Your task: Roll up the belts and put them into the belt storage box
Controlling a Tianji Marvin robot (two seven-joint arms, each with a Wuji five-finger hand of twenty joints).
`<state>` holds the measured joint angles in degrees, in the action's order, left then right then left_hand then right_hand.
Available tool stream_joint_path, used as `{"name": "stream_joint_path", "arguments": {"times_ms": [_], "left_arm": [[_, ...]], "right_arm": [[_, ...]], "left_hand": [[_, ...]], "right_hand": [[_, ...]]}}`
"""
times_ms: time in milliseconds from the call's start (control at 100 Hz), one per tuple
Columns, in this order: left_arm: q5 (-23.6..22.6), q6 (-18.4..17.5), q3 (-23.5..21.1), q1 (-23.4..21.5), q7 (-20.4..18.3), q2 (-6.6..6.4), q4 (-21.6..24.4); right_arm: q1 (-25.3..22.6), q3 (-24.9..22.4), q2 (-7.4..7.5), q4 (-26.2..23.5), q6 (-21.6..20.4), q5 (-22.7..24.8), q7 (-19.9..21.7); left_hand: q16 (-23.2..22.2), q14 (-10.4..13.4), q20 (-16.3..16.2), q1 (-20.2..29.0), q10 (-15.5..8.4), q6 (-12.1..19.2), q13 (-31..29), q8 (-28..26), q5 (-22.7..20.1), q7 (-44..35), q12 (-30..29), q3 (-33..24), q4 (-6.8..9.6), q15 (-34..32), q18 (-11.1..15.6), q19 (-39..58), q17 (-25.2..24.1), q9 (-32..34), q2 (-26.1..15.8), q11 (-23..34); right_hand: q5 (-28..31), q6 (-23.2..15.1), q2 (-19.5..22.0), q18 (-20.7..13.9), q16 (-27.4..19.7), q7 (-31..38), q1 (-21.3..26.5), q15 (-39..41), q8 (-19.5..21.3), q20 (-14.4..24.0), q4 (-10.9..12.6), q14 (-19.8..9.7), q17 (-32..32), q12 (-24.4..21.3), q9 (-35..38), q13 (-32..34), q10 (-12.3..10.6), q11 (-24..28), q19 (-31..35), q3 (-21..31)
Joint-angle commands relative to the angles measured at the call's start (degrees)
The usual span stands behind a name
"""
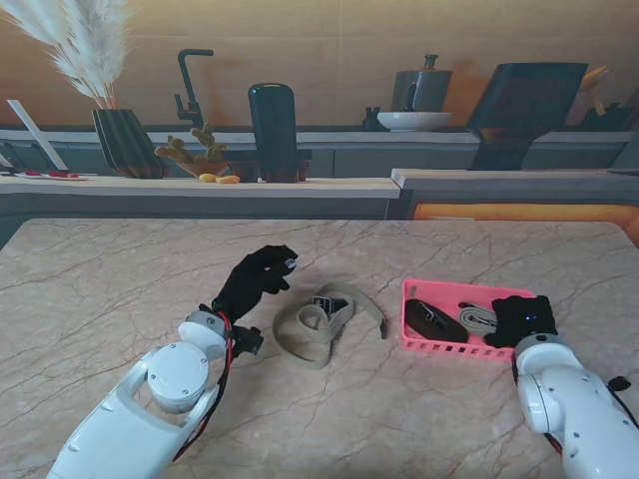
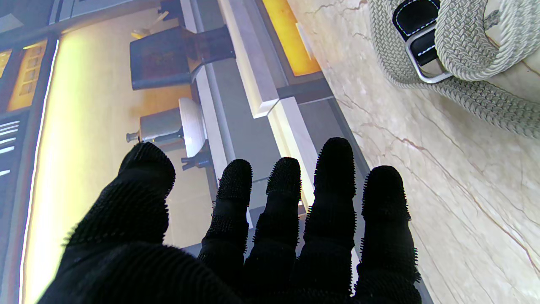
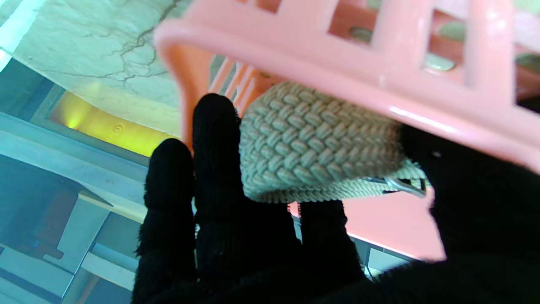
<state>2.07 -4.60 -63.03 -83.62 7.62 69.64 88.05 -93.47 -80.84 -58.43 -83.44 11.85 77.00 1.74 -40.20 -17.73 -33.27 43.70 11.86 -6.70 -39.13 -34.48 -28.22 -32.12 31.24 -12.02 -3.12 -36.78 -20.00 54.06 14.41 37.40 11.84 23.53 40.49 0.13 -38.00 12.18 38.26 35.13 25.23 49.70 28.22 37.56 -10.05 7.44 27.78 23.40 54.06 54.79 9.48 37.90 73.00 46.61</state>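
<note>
The left hand [image 1: 258, 278] hovers with fingers spread and nothing in them, and the loose woven belt [image 1: 321, 321] lies just to its right near the middle of the surface, its long axis running roughly left to right. The right hand [image 1: 521, 319], in the pink storage box [image 1: 411, 296] toward the right edge, is letting go of a rolled grey belt [image 3: 312, 143] (a dark roll [image 1: 434, 319] sits beside it). The left hand is the nearer to the loose belt; its buckle end is partly hidden among the loops.
</note>
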Motion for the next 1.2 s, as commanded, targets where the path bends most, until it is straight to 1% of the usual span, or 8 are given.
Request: {"name": "stream_joint_path", "arguments": {"times_ms": [0,50,190,470,670,780,930,1190], "left_arm": [[0.13,0.22,-0.11,-0.52,0.21,0.42,0.59],[0.13,0.23,-0.15,-0.56,0.33,0.44,0.63],[0.24,0.22,-0.19,-0.59,0.63,0.53,0.67],[0.41,0.29,-0.32,-0.74,1.09,0.64,0.85],[0.47,0.24,-0.38,-0.80,1.39,0.72,0.88],[0.52,0.34,-0.36,-0.79,1.57,0.77,0.91],[0.56,0.39,-0.34,-0.78,1.63,0.80,0.90],[0.61,0.45,-0.31,-0.80,1.96,0.89,0.95]], "right_arm": [[-0.57,0.08,-0.13,-0.20,0.56,1.01,-0.97],[-0.73,0.03,-0.11,-0.48,0.78,1.82,-1.11],[-0.94,0.26,-0.11,-1.05,1.97,3.51,-1.19],[-0.68,0.93,0.01,-1.15,2.84,5.24,-0.20],[-0.08,1.38,-0.07,-0.92,2.91,2.83,2.49],[0.13,1.63,-0.09,-0.65,3.03,2.30,2.38],[-0.01,1.43,-0.21,-0.71,2.82,1.50,0.88],[-1.36,0.17,-0.31,-2.30,1.58,3.41,-3.52]], "left_hand": [[-0.27,0.27,-0.26,0.95,0.97,1.65,-0.76,-0.58,-1.42,1.30,0.51,1.40,2.31,-0.92,0.49,0.98,0.43,0.22,-1.62,0.88],[-0.25,0.34,-0.20,1.06,-0.67,1.70,-0.79,-0.59,-1.41,1.25,0.59,1.54,2.34,-0.94,0.50,1.02,0.39,0.36,-1.67,1.03],[-0.20,0.33,-0.10,1.33,0.99,1.55,-0.80,-0.63,-1.44,1.08,0.65,1.73,2.42,-1.02,0.47,1.21,0.49,0.26,-1.83,1.10],[-0.16,0.49,0.13,1.53,-0.73,1.57,-0.97,-0.69,-1.54,0.72,0.84,1.99,2.51,-1.21,0.47,1.40,0.50,0.49,-1.96,1.55],[-0.18,0.54,0.22,1.64,-0.65,1.57,-0.91,-0.71,-1.56,0.56,0.86,2.01,2.56,-1.31,0.49,1.50,0.46,0.52,-2.16,1.65],[-0.24,0.59,0.24,1.72,-0.43,1.48,-0.84,-0.71,-1.53,0.48,0.86,2.02,2.58,-1.41,0.52,1.60,0.44,0.40,-2.31,1.68],[-0.28,0.54,0.27,1.76,-0.78,1.50,-0.89,-0.73,-1.55,0.35,0.89,2.04,2.61,-1.49,0.45,1.67,0.42,0.41,-2.41,1.77],[-0.31,0.69,0.31,1.88,-0.78,1.53,-0.89,-0.76,-1.54,0.13,0.95,1.98,2.65,-1.59,0.46,1.81,0.41,0.47,-2.47,1.96]], "right_hand": [[-0.76,-2.82,3.65,0.03,-0.23,-0.14,-0.14,-0.70,1.77,-1.18,3.59,1.96,-1.83,-0.15,-1.82,-1.56,2.15,-0.42,-7.39,2.82],[-1.46,-2.67,3.75,0.02,-0.30,-0.63,-0.61,-0.91,1.86,-1.19,3.58,2.06,-2.20,-0.20,-2.58,-2.12,2.35,-0.55,-7.56,2.29],[-2.95,-1.84,4.91,0.36,-0.86,-2.12,-2.04,-2.37,2.25,-1.13,3.53,3.28,-3.95,-0.39,-5.56,-5.17,3.61,-1.13,-8.18,-0.30],[-5.19,-2.16,7.14,-0.66,-2.25,-3.59,-3.71,-6.99,3.76,-0.52,4.20,4.29,-9.89,-0.52,-15.07,-17.62,5.86,-2.59,-10.47,-4.38],[-2.06,-9.61,8.60,-0.74,-4.33,-1.31,-1.35,-10.65,5.56,-0.21,4.21,4.41,-11.02,-1.47,-14.58,-18.89,6.12,-4.11,-12.74,-0.46],[-2.63,-13.58,8.82,-0.91,-4.44,5.27,3.39,-11.42,-1.03,0.46,0.58,4.44,-11.21,-1.52,-14.46,-19.17,6.27,-4.77,-13.54,-3.76],[-4.29,-6.68,5.32,-1.10,-4.85,0.51,-0.71,-12.17,0.90,0.29,4.38,3.90,-11.69,-1.44,-16.08,-20.18,6.08,-5.07,-14.21,1.65],[-12.14,-0.27,4.40,-1.65,-5.12,-3.81,-1.61,-12.27,3.65,0.39,4.47,3.32,-13.26,-0.78,-21.77,-22.90,6.20,-2.78,-15.34,-5.25]]}}
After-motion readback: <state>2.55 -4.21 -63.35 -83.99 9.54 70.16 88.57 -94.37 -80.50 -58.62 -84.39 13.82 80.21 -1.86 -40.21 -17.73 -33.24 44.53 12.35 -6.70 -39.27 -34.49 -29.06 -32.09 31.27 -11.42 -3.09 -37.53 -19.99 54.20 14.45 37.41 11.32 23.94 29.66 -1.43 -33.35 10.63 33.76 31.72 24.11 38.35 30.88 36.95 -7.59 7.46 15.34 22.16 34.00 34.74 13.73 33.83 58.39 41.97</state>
